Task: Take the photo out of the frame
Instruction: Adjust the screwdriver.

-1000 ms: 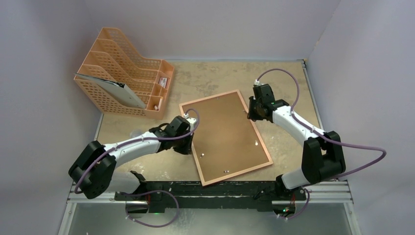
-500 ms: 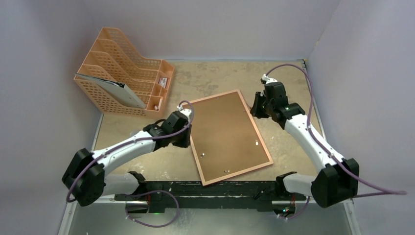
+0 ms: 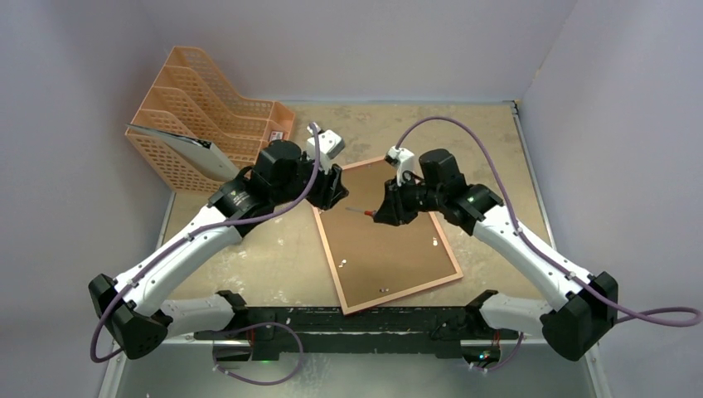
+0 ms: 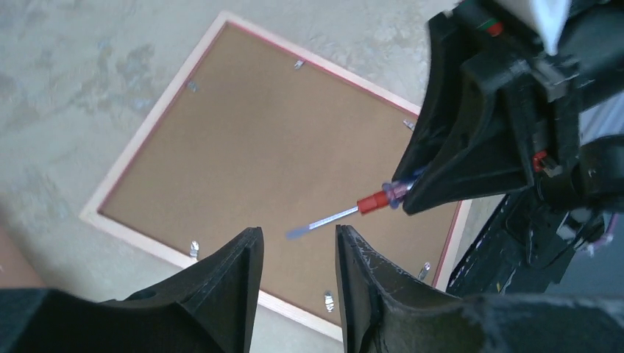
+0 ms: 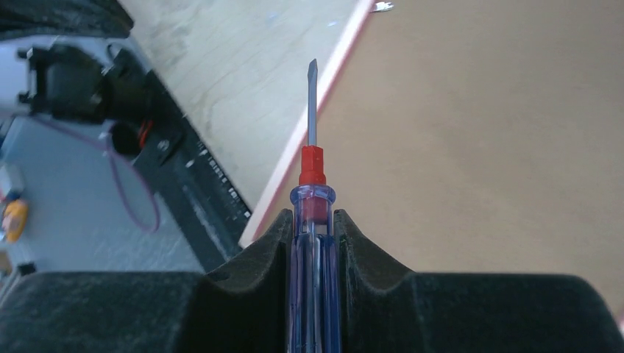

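The frame (image 3: 385,236) lies face down in the middle of the tabletop (image 3: 489,133), its brown backing board (image 4: 279,147) up and small metal clips (image 4: 193,248) along its edges. The right tool (image 5: 313,220) is clamped on a blue-handled screwdriver (image 5: 312,165), held above the frame. The left tool (image 4: 298,246) hovers near the frame's far left corner, fingers apart, holding nothing

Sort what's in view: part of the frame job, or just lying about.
Job: pink-red rectangular frame, face down; its brown fibreboard backing with metal clips; red-and-blue screwdriver in the right gripper; empty left gripper.
Lying about: orange mesh file rack; grey folder in it.
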Robot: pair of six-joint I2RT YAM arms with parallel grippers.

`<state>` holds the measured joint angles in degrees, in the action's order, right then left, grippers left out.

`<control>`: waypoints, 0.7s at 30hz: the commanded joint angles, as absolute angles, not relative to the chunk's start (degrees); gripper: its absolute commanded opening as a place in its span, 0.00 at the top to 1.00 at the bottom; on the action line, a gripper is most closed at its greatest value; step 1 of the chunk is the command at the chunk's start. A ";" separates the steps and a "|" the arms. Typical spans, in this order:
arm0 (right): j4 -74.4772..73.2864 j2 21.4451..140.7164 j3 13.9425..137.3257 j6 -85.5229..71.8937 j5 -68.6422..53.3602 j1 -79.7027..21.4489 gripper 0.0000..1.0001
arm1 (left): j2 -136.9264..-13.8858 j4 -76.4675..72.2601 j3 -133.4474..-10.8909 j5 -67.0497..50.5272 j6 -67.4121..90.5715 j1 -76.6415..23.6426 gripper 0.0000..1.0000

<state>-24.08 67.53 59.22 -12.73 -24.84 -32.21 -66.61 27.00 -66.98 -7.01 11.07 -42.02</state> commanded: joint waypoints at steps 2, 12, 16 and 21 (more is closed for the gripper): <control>-21.89 65.57 61.15 -8.93 -34.15 -34.70 1.00 | -69.11 35.28 -72.62 -20.18 -5.41 -41.99 0.58; -21.62 63.66 63.23 -6.10 -45.43 -34.90 1.00 | -70.38 37.06 -70.89 -36.84 -12.78 -41.95 0.56; -21.71 63.18 63.19 -5.32 -47.45 -34.98 1.00 | -71.32 38.91 -71.67 -36.91 -15.36 -42.00 0.55; -20.64 61.75 63.44 -4.95 -48.62 -34.96 1.00 | -74.09 44.75 -73.31 -40.68 -18.60 -41.93 0.68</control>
